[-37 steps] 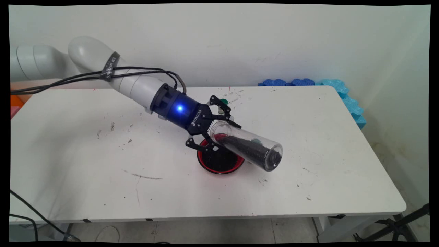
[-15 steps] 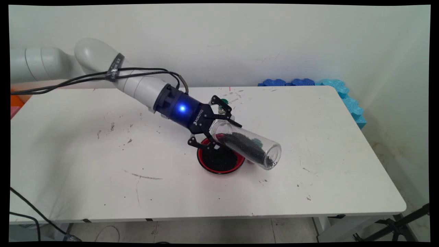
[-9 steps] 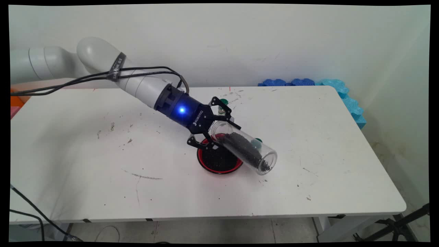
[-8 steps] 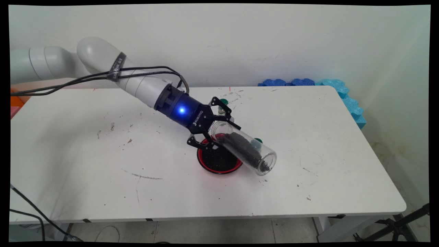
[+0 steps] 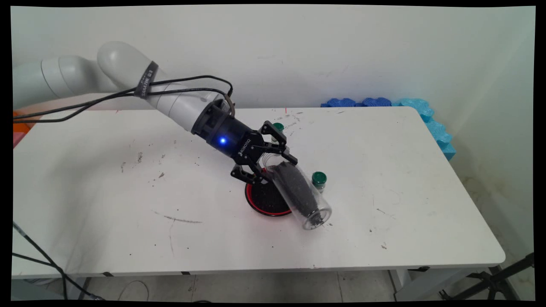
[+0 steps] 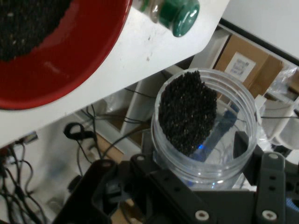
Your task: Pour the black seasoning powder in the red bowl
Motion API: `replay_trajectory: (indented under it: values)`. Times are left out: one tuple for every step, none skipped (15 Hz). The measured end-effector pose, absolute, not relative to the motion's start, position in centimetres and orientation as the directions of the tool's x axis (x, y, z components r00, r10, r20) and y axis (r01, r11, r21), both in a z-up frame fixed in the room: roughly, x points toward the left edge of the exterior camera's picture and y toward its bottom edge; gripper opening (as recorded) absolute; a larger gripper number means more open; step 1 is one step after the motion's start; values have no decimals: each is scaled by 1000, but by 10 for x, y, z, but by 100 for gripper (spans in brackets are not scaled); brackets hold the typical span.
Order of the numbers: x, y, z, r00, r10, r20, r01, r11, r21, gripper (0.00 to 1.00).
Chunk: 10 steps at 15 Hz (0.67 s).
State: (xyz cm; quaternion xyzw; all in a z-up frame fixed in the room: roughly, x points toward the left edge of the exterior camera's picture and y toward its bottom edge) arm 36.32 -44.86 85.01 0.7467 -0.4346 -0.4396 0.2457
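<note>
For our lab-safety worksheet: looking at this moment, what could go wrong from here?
1. The tilted clear jar of black granules has its mouth open, so granules may spill onto the table.
2. The green-capped bottle stands beside the jar; a swing could topple it.
3. The gripper holds only the jar's mouth end, which might slip.

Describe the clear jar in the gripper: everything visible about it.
The clear jar is a see-through plastic-looking cylinder, lidless, held near its mouth by the gripper, whose jaws are shut on it. It is tilted, closed base pointing down toward the table's near right, past the right edge of the red bowl. Black granules lie along its lower side up to the mouth. A green-capped vial stands just behind it.
</note>
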Motion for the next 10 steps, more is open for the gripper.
replay_trajectory:
  values:
    - [363, -449, 851, 216, -887, -408, -448, -461, 766, 0]
    - [364, -450, 853, 197, -907, -372, -461, -421, 781, 0]
    - [364, -451, 854, 182, -922, -343, -472, -388, 792, 0]
    - [364, -453, 855, 163, -937, -308, -483, -348, 803, 0]
    - [364, -454, 857, 144, -952, -270, -494, -306, 814, 0]
    - [364, -455, 858, 126, -963, -237, -502, -268, 822, 0]
    - [364, -456, 860, 113, -970, -214, -507, -242, 827, 0]
    - [364, -457, 862, 95, -979, -180, -514, -203, 834, 0]
    - [365, -458, 865, 72, -988, -139, -519, -156, 840, 0]
    - [365, -460, 869, 52, -994, -101, -523, -113, 845, 0]
